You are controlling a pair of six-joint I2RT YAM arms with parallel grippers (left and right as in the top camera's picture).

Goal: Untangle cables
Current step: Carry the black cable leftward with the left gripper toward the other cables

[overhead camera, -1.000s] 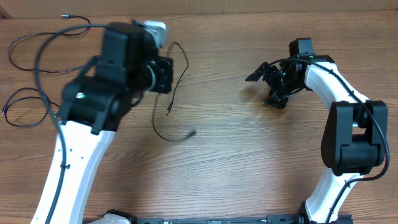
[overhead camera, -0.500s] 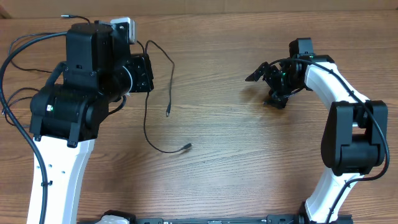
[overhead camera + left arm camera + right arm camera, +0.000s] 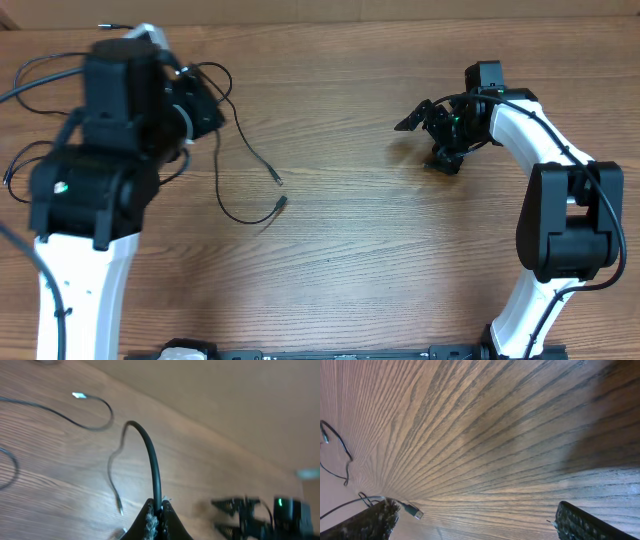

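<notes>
Here, left gripper [image 3: 157, 508] clamping cable [image 3: 154, 467], strand running upward, arching left.

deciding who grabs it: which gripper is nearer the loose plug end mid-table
Left. The left gripper is shut on that same cable, with the plug end well below it. The right gripper sits open, well off to the other side.

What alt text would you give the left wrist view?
The left end effector is pinched shut on a black cable that arcs up and trails down to a plug end on the wooden table. A second cable with a bright tip lies upper left; the right arm is blurred at lower right.
</notes>
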